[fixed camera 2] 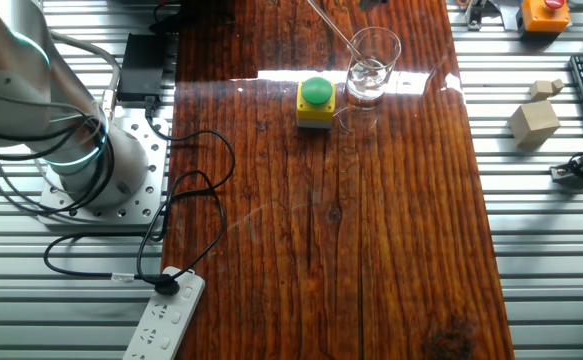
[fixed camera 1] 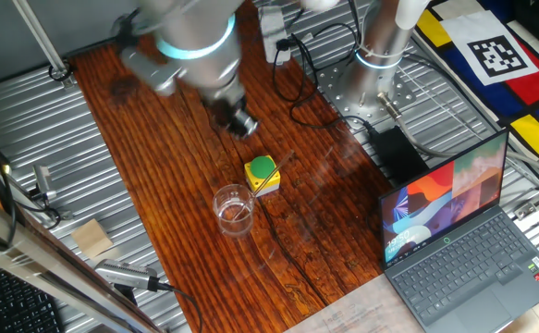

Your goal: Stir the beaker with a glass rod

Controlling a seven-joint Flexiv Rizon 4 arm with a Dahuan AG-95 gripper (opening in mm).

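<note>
The clear glass beaker point(fixed camera 1: 234, 209) stands on the wooden table next to the yellow button box; it also shows in the other fixed view point(fixed camera 2: 373, 66). The thin glass rod point(fixed camera 2: 339, 30) leans with its lower end in the beaker, and its upper part runs off the top edge of that view. In one fixed view the rod point(fixed camera 1: 269, 181) is a faint pale line slanting across the yellow box. My gripper point(fixed camera 1: 240, 121) is a dark motion-blurred shape above the table behind the beaker, apart from the rod's visible part. Blur hides how its jaws stand. It is out of the other fixed view.
A yellow box with a green button point(fixed camera 1: 263, 173) stands beside the beaker. An open laptop point(fixed camera 1: 454, 231) sits at the right. The robot base point(fixed camera 2: 81, 165), dark cables point(fixed camera 2: 196, 200) and a power strip point(fixed camera 2: 161, 320) lie at the table's side. Wooden blocks point(fixed camera 2: 533, 120) rest on the metal surround.
</note>
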